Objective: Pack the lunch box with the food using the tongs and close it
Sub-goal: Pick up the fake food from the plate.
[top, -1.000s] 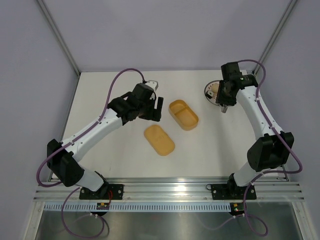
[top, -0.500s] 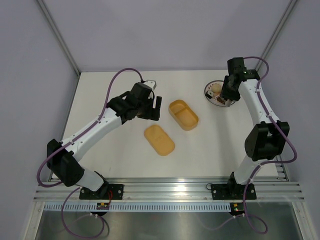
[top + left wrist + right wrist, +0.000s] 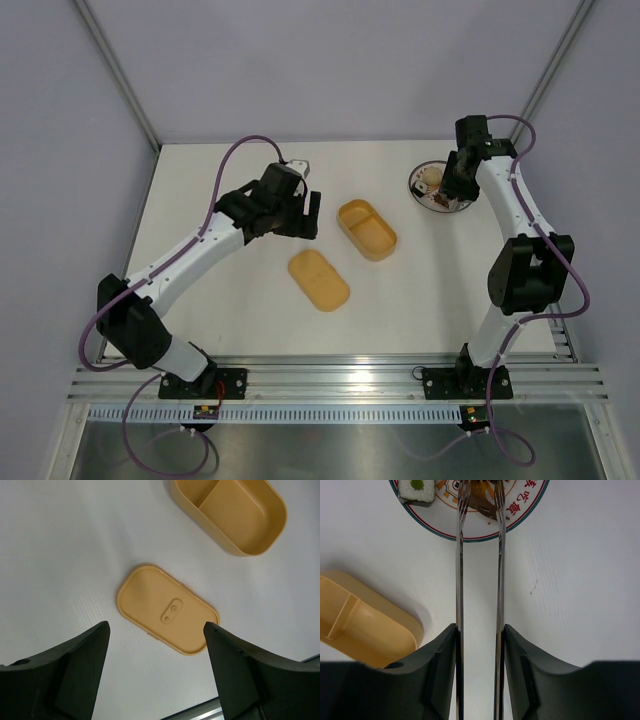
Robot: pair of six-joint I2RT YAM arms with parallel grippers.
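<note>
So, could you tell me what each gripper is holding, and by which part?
Right gripper: the tongs, across both arms behind the tips. Left gripper: nothing.

1. The lunch box (image 3: 240,510) and its lid (image 3: 167,610) are moulded in mustard-orange plastic, smooth and finished with a soft satin sheen.
2. The tongs (image 3: 459,580) are made of thin bare metal, polished and reflective.
3. The plate (image 3: 442,517) is coated in what looks like a glossy white glaze, over which a coloured pattern is printed.
4. The table (image 3: 570,580) is surfaced in matt white, and a fine grain can be seen.
5. The fingers (image 3: 75,665) of the left gripper (image 3: 156,625) are formed of matt black plastic.
</note>
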